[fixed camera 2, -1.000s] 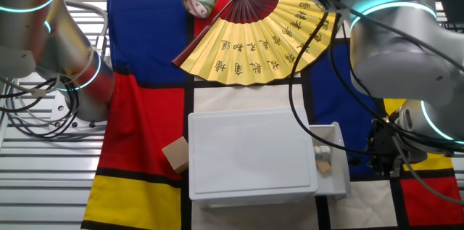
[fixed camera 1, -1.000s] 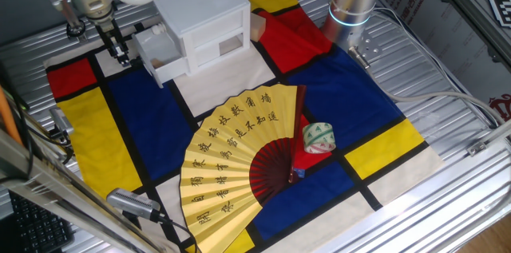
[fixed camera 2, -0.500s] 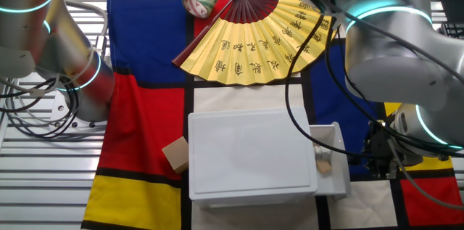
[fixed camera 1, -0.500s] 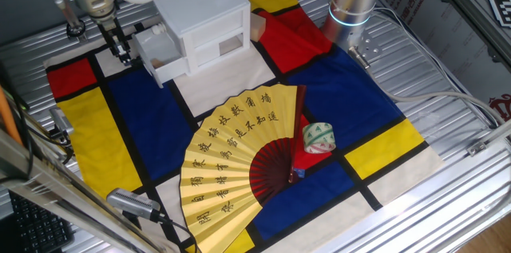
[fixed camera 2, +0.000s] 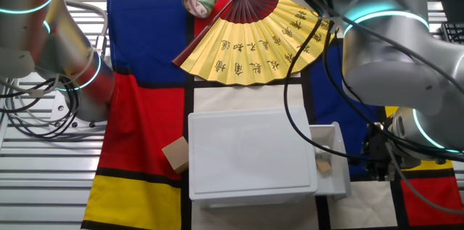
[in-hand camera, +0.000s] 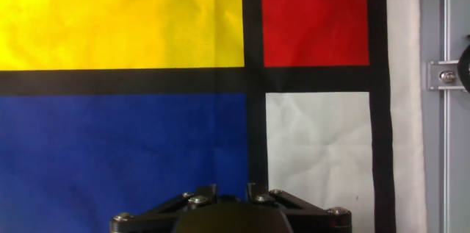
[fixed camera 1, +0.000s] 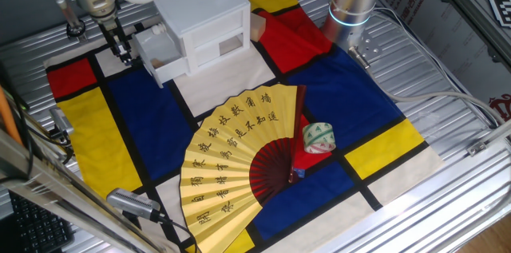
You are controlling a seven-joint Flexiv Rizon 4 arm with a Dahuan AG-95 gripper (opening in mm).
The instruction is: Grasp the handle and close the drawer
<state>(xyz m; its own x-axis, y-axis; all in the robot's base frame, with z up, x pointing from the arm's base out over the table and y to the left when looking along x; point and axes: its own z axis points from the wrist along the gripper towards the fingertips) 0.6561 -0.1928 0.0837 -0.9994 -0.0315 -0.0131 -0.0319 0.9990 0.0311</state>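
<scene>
The white cabinet (fixed camera 1: 204,13) stands at the back of the checked cloth. Its lower drawer (fixed camera 1: 162,52) is pulled out to the left. In the other fixed view the drawer (fixed camera 2: 330,159) sticks out to the right of the cabinet top (fixed camera 2: 250,154) and holds a small brown thing. The handle on the drawer's front panel is too small to make out. My gripper (fixed camera 1: 121,49) hangs just left of the drawer front, apart from it. In the other fixed view the gripper (fixed camera 2: 375,165) is right of the drawer. The hand view shows cloth and a metal rail past the gripper (in-hand camera: 231,189); its jaws stand a narrow gap apart, empty.
A yellow folding fan (fixed camera 1: 231,157) lies open mid-cloth with a tape roll (fixed camera 1: 318,137) beside it. A small cardboard box (fixed camera 2: 176,154) sits next to the cabinet's far side. A second arm's base (fixed camera 1: 351,5) stands at the back right. Metal rails border the cloth (in-hand camera: 448,115).
My gripper has shifted slightly toward the drawer front. The drawer has not moved.
</scene>
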